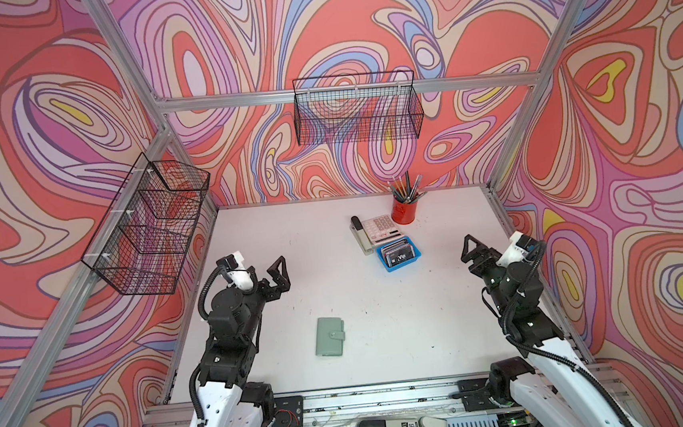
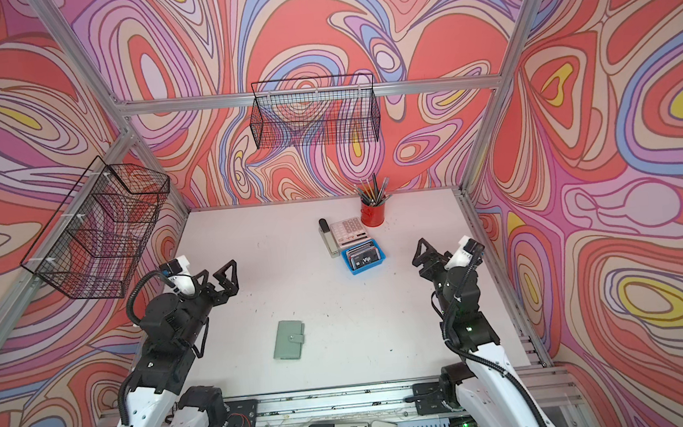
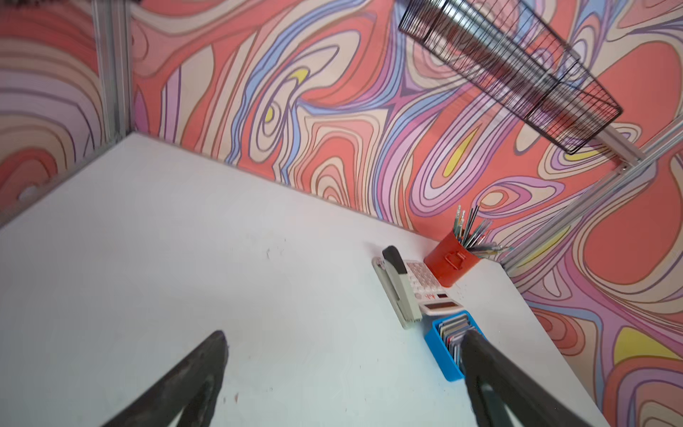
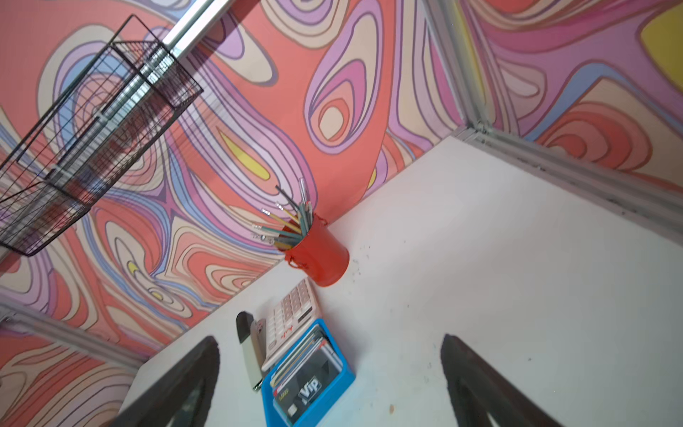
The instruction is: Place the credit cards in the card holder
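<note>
The credit cards (image 1: 397, 254) (image 2: 363, 256) stand as a stack in a small blue tray, a dark one marked "Vip" (image 4: 306, 380) at the front; in the left wrist view only their edges (image 3: 452, 332) show. The sage-green card holder (image 1: 330, 336) (image 2: 288, 339) lies snapped closed on the white table, nearer the front and left of centre. My left gripper (image 1: 267, 270) (image 2: 215, 274) (image 3: 343, 334) hovers open and empty at the left, well behind the holder. My right gripper (image 1: 480, 249) (image 2: 432, 251) (image 4: 329, 340) is open and empty, to the right of the tray.
The blue tray (image 1: 404, 264) (image 4: 332, 392) sits against a pink calculator (image 1: 380, 226) and a stapler (image 1: 361, 238). A red cup of pencils (image 1: 405, 211) stands behind them. Wire baskets hang on the back wall (image 1: 358, 109) and the left wall (image 1: 149, 229).
</note>
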